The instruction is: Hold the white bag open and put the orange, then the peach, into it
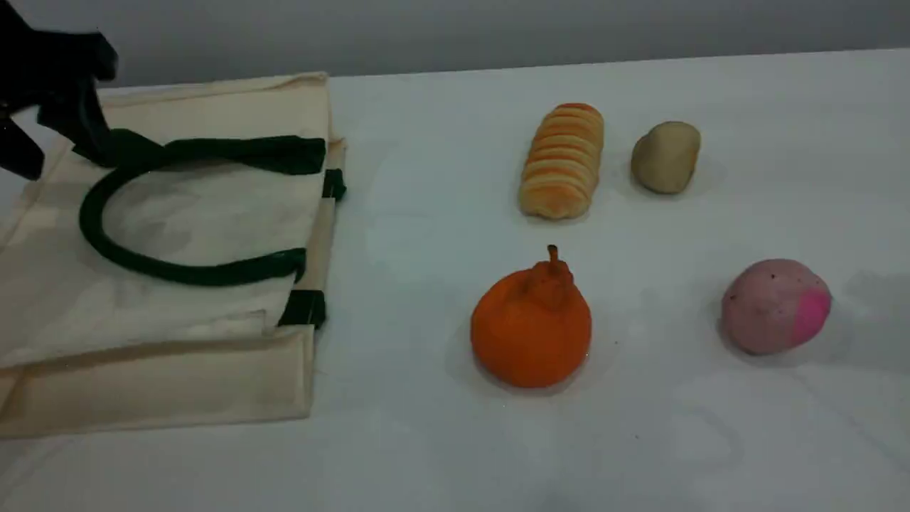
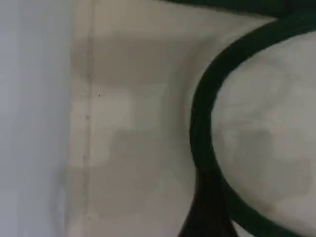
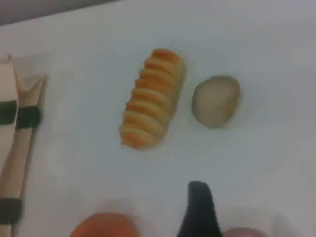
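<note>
Currently left gripper (image 1: 43, 121) open over white bag (image 1: 178, 213) handle, right gripper (image 3: 200, 212) open, empty, orange (image 1: 530, 331), peach (image 1: 775, 306) on table (image 1: 426, 441)

Cut off at the scene view's left edge: white bag (image 1: 163, 235) and dark left gripper (image 1: 43, 92), its jaws not readable. In the right wrist view, orange (image 3: 103, 226) and peach (image 3: 244, 232) clipped by bottom edge, blurred; only one fingertip (image 3: 200, 212) visible.
</note>
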